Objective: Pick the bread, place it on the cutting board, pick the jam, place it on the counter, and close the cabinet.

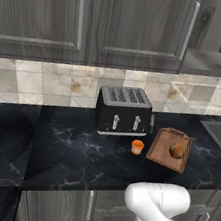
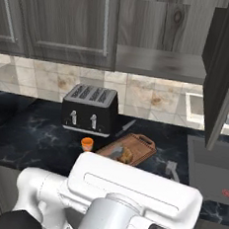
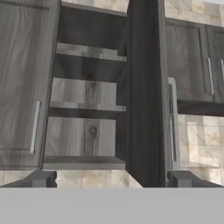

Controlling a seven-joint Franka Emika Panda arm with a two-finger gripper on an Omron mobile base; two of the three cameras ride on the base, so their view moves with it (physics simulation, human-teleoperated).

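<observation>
Step in hand: by my reading, the closing of the cabinet [image 3: 87, 100] is what's coming up, since bread and jam are both sitting where the task wants them.
Bread: the bread [image 1: 177, 151] is resting on the cutting board [image 1: 162, 150], toward its right end in the left base view.
Jam: the jam [image 1: 137, 146] is standing upright on the counter [image 1: 60, 150], just left of the board and in front of the toaster [image 1: 123, 109].
Cabinet: one door [image 3: 142, 92] is hanging open, edge-on to the hand camera, with bare shelves showing to its left; in the right base view that door [image 2: 225, 67] is swinging out at the right, above the counter.
Gripper: the gripper [image 3: 109, 178] is spread wide and holding nothing, its two fingertips [image 3: 41, 178] sitting well apart at the bottom of the hand view.
Aim: the door's edge is lining up nearer the right-hand tip than the left.
Handling: I'm judging the door stiff and hinged, light to swing, not fragile; a push should do, no grasp needed.
Where to press: on the flat outer face near the free edge, by the long silver handle [image 3: 173, 122], far from the hinge.
Risk: the panel looks smooth, so a tip could be sliding off the narrow edge.
</observation>
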